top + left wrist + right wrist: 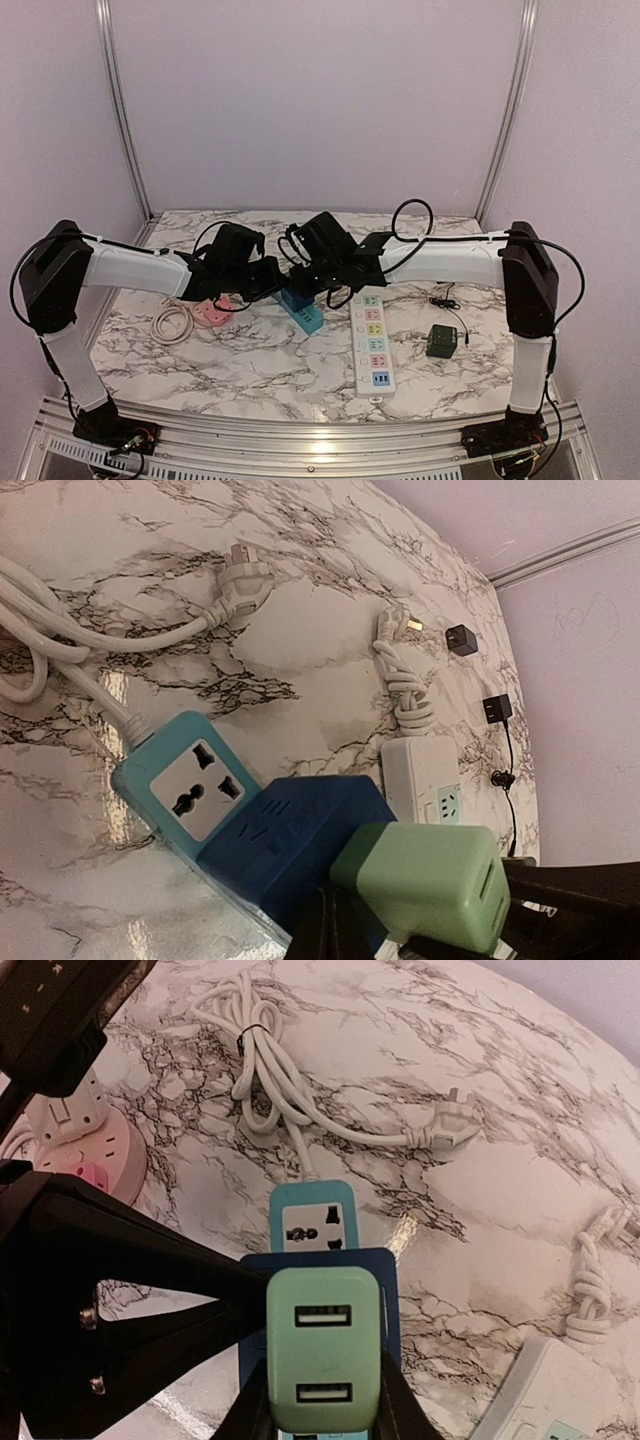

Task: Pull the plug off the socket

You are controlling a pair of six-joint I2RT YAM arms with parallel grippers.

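While the right gripper clasps the green plug from both sides, the plug's face with two USB ports points straight back at that wrist, away from the marble table. The plug is oblong, and its long axis runs between the two fingers in line with the teal power strip underneath. Its base sits against the top of a dark blue adapter, which is itself seated on the strip; whether the prongs have left the socket cannot be told.

The left gripper is clenched with nothing between its fingers, and its tip rests against the side of the dark blue adapter, just beside the right gripper's hold.

Just ahead of the right fingertips, the strip shows a free universal socket. Beyond that, its white cable lies bundled, ending in a white plug. A pink round socket lies under the left arm, and a white power strip lies under the right arm.
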